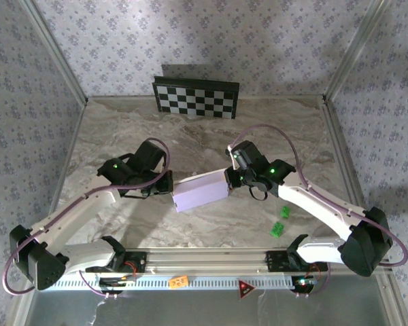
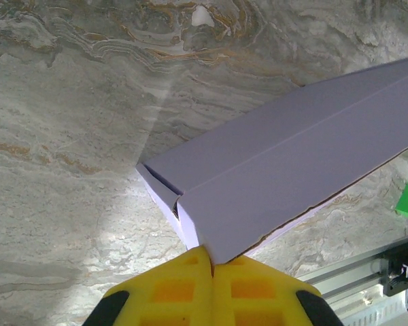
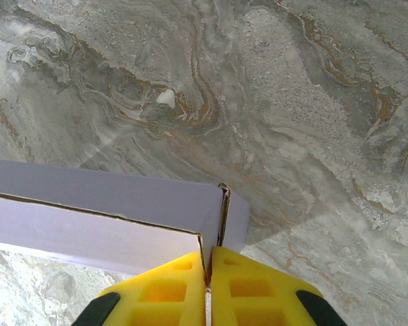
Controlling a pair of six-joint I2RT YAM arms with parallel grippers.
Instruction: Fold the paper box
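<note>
Overhead: the paper box (image 1: 200, 192) is held up above the middle of the marbled table (image 1: 190, 136). It is a long lavender shape stretched between the two arms, well in front of the checkerboard panel (image 1: 197, 96).
Left gripper (image 1: 164, 190): at the box's left end. Its wrist view shows the yellow fingers (image 2: 170, 288) pressed together, pinching the box's near corner, where an end flap tucks in.
Right gripper (image 1: 231, 178): at the box's right end. Its wrist view shows its fingers clenched on the thin edge of an end flap, with a dark seam running along the box's long side.
Contact with table: none, the box hangs clear of the surface.
Green pieces (image 1: 280, 224): two small ones lie right of the box, near the right arm, in the overhead view. The left wrist view catches one at its right edge, above a metal rail (image 2: 367, 272).
</note>
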